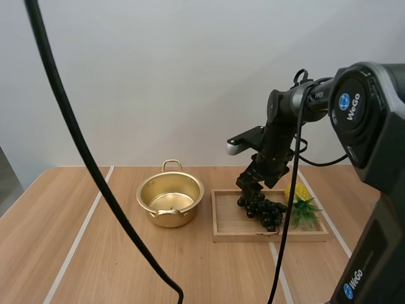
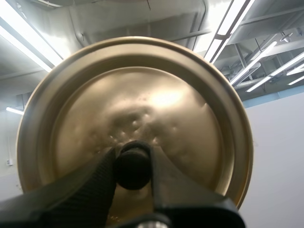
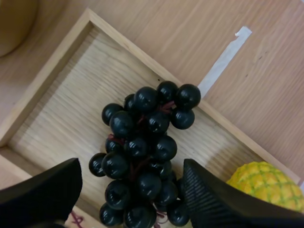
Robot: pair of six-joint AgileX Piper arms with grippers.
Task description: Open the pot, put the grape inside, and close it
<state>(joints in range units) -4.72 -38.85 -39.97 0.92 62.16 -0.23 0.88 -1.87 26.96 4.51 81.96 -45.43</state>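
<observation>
The gold pot [image 1: 169,218] stands open on the table, left of the wooden tray [image 1: 231,233]. Its gold lid [image 2: 142,95] is held up in the air: my left gripper [image 2: 133,159] is shut on the lid's black knob [image 2: 133,171]. A bunch of dark grapes [image 1: 264,212] lies in the tray beside a toy pineapple [image 1: 299,193]. My right gripper [image 1: 251,187] hangs just over the bunch's left end. In the right wrist view this gripper [image 3: 132,166] is open, with the grapes [image 3: 142,137] between its two fingers [image 3: 209,199] over the tray floor [image 3: 71,109].
The pineapple [image 3: 266,185] lies close to my right gripper's finger. The pot's wall [image 3: 14,19] is just past the tray's corner. White tape lines [image 1: 79,234] run along the wooden table. Open tabletop lies left of and in front of the pot.
</observation>
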